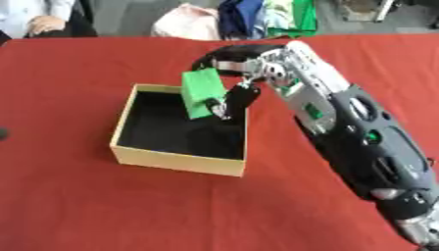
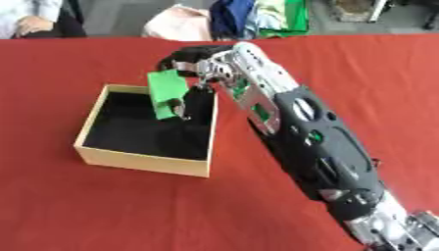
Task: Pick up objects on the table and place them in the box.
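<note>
The right hand (image 1: 233, 100) reaches in from the right over the far right corner of the box (image 1: 176, 163), its fingers (image 1: 219, 107) opening to let go of a green block (image 1: 202, 90) tilted above the box's dark inside, so the placing step looks to be in hand. The box sits on the red bench (image 1: 85, 206); the left hand shows in neither view. Next, I judge, the hand should lower the block a little inside the walls and let its fingers spread to drop it
</note>
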